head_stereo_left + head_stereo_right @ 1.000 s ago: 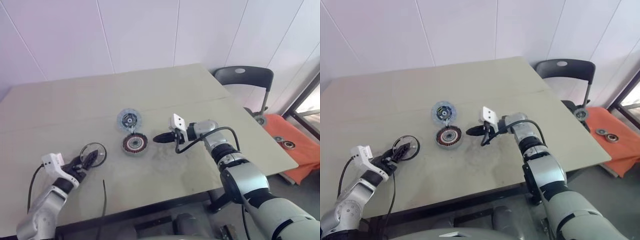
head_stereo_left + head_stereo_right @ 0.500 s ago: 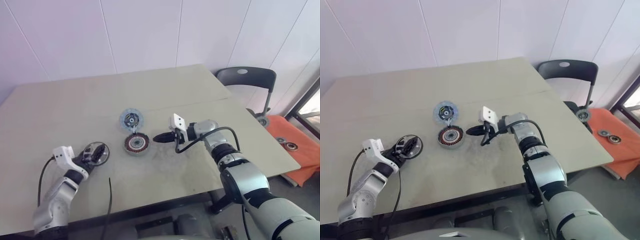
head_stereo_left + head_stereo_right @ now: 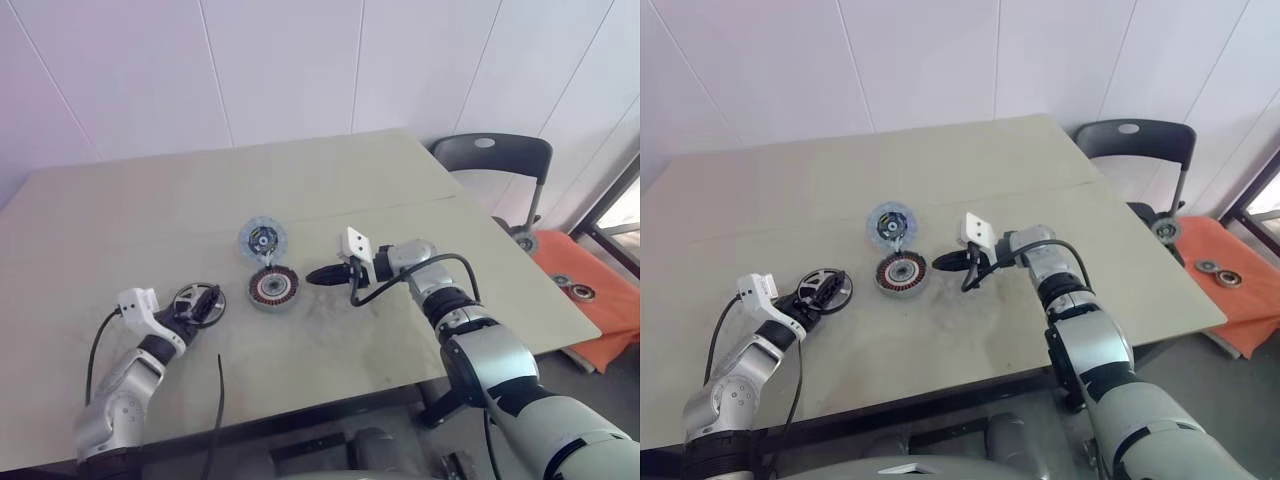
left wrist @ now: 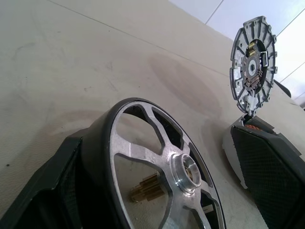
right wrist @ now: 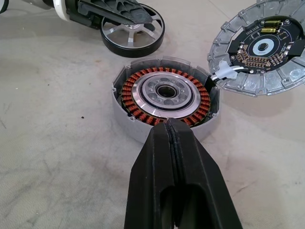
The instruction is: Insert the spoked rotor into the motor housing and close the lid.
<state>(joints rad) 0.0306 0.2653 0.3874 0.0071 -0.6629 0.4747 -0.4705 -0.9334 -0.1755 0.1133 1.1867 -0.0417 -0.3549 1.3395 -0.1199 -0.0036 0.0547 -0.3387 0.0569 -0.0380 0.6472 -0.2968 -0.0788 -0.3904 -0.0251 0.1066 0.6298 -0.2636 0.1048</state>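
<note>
The spoked rotor (image 3: 212, 298), a dark rim with silver spokes, lies on the table at the front left. My left gripper (image 3: 193, 307) is open around it. One finger (image 4: 57, 191) rests against the rim and the other finger (image 4: 271, 176) stands apart from it. The motor housing (image 3: 270, 288), with its ring of copper windings, sits just right of the rotor. The lid (image 3: 261, 241) sits at a slant behind the housing with its circuit side up, joined to it by a short wire. My right gripper (image 3: 315, 277) is shut, its tip at the housing's right rim (image 5: 143, 133).
The beige table (image 3: 350, 190) extends far behind the parts. A black cable (image 3: 218, 400) hangs over its front edge near my left arm. A dark chair (image 3: 490, 155) stands at the back right, and an orange mat (image 3: 600, 300) with small parts lies on the floor.
My left arm has pushed forward and to the right, so the open gripper reaches further around the rotor. The rotor has shifted slightly toward the housing. The right gripper has kept still.
</note>
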